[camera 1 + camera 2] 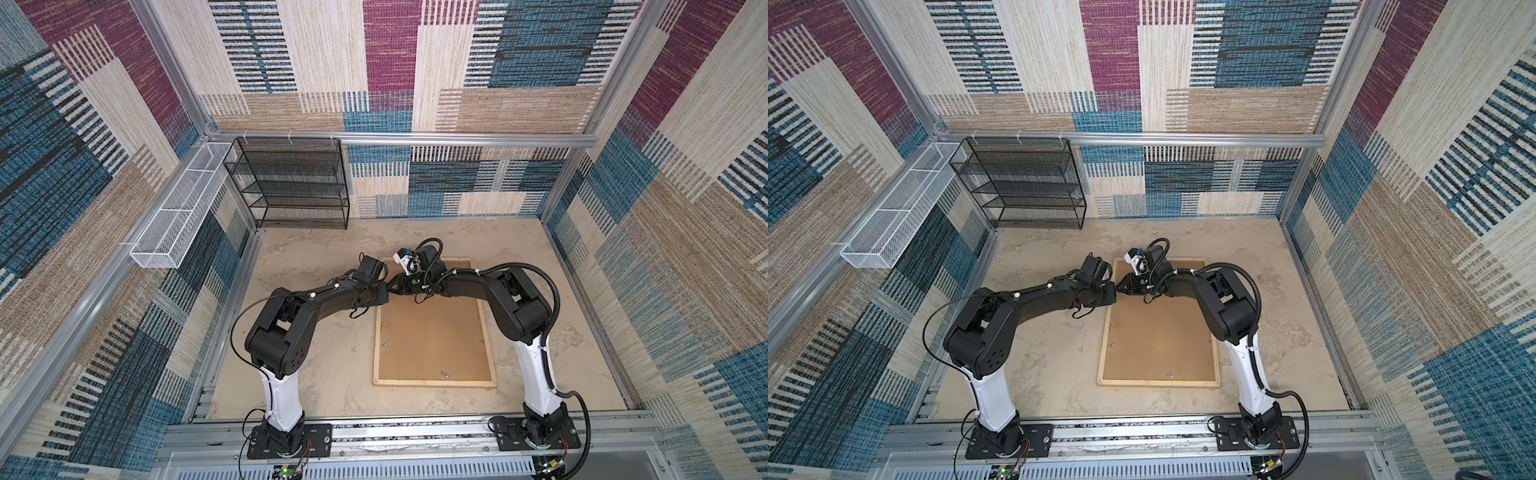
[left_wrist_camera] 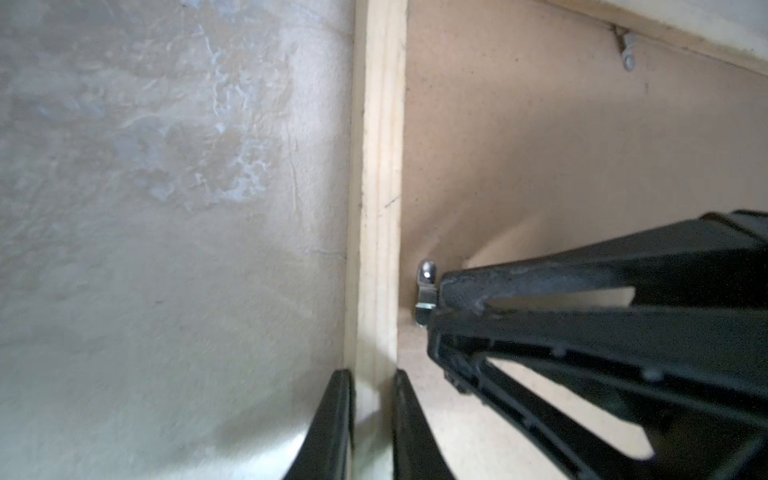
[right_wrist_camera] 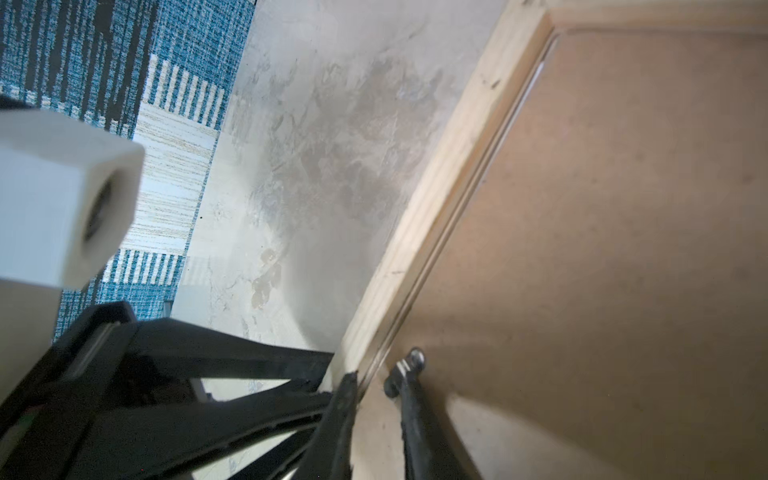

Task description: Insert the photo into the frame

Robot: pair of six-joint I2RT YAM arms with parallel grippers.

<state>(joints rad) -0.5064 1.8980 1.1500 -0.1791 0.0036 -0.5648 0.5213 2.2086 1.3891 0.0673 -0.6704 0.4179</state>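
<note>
No sight of the photo anywhere, not on the table and not in either gripper, so it's either tucked under the board or out of shot, and I can't say which. The frame lies face down in the middle of the table, with the brown backing board seated inside its rails. All the action's at the far stretch of the left rail. A metal tab stands up off the board there, and the right gripper, reaching across from the right, has its jaws nearly together at it; pinching or just pressing, I can't tell. The left gripper is clamped across that same rail just beside it, steadying it by the look of things. So we're at the tab stage. If the print's inside, this is nearly home, with only tabs to fold down. If not, the board has yet to come out.
</note>
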